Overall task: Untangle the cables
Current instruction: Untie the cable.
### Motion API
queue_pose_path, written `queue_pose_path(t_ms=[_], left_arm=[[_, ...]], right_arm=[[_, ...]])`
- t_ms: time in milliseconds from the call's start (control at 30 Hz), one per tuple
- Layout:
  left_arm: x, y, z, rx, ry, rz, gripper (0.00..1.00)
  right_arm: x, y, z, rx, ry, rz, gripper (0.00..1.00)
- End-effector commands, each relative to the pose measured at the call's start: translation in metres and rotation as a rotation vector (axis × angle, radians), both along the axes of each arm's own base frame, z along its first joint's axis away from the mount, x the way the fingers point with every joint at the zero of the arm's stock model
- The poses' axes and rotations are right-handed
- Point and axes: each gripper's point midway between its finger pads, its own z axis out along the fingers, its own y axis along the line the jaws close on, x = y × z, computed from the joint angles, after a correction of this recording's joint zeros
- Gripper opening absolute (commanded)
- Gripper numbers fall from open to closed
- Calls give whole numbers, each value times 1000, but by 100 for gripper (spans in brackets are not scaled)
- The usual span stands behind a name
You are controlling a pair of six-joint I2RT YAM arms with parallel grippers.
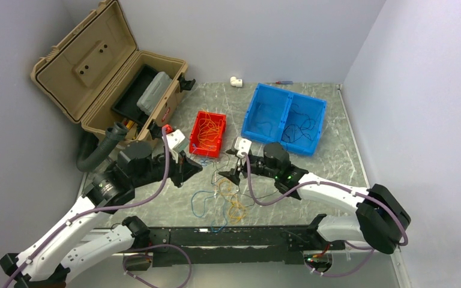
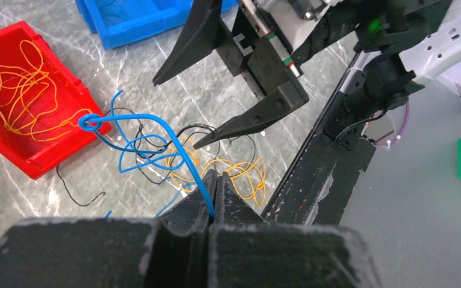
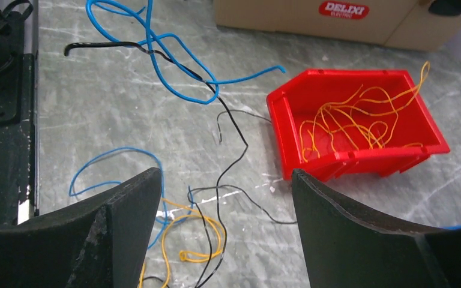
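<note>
The cables (image 1: 225, 195) lie as a loose tangle of blue, yellow-orange and black wires on the table between my arms. My left gripper (image 2: 216, 175) is shut on a blue wire (image 2: 150, 120), which rises from the tangle in a loop; it also shows in the top view (image 1: 189, 168). My right gripper (image 3: 225, 177) is open and empty just above the tangle. A black wire (image 3: 231, 156) and a yellow-orange loop (image 3: 207, 237) lie between its fingers. The blue wire (image 3: 156, 60) hangs beyond it. The right gripper also shows in the top view (image 1: 235, 174).
A red bin (image 1: 209, 133) holds yellow-orange wires. A blue two-part bin (image 1: 285, 117) behind the right arm holds dark wires. An open tan case (image 1: 105, 72) stands at the back left. A white fitting (image 1: 235, 81) lies by the back wall. The black base rail (image 1: 228, 237) runs along the near edge.
</note>
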Motion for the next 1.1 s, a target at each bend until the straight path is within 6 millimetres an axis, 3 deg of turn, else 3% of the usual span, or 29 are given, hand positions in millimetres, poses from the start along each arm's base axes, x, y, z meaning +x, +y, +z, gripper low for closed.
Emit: queue_pose_path(t_ms=[0, 400, 633, 700, 733, 867, 1067], left_arm=[[-13, -2, 28, -33, -49, -75, 0], [-24, 6, 45, -46, -83, -91, 0], [-23, 10, 43, -31, -89, -72, 0], [-23, 11, 43, -32, -93, -66, 0], [-22, 12, 44, -32, -98, -60, 0], [-11, 28, 45, -28, -117, 59, 0], [22, 82, 38, 22, -119, 432, 0]], right_arm=[[1, 16, 30, 104, -168, 46, 80], [8, 44, 40, 119, -236, 51, 73], [7, 55, 39, 111, -222, 85, 35], [9, 53, 38, 111, -222, 64, 15], [12, 50, 38, 111, -218, 33, 0], [25, 22, 41, 160, -207, -146, 0], [49, -59, 17, 126, -125, -563, 0]])
